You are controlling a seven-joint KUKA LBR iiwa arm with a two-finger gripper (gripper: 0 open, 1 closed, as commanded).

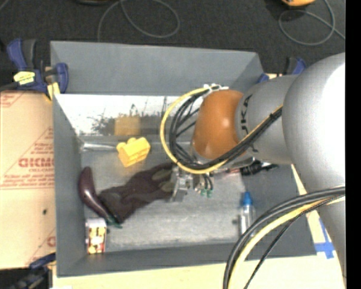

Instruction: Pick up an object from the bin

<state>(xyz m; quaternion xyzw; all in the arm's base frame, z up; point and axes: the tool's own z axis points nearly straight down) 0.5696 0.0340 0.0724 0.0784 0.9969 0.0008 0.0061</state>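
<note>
Camera view showed the gripper (182,186) low at the right end of a dark purple, limp, cloth-like thing (132,196) lying across the middle of the grey metal bin (180,229). The orange wrist cover and cables hid much of it, so whether it was clenched or released could not be told. A lumpy yellow block (134,151) lay just behind.
</note>
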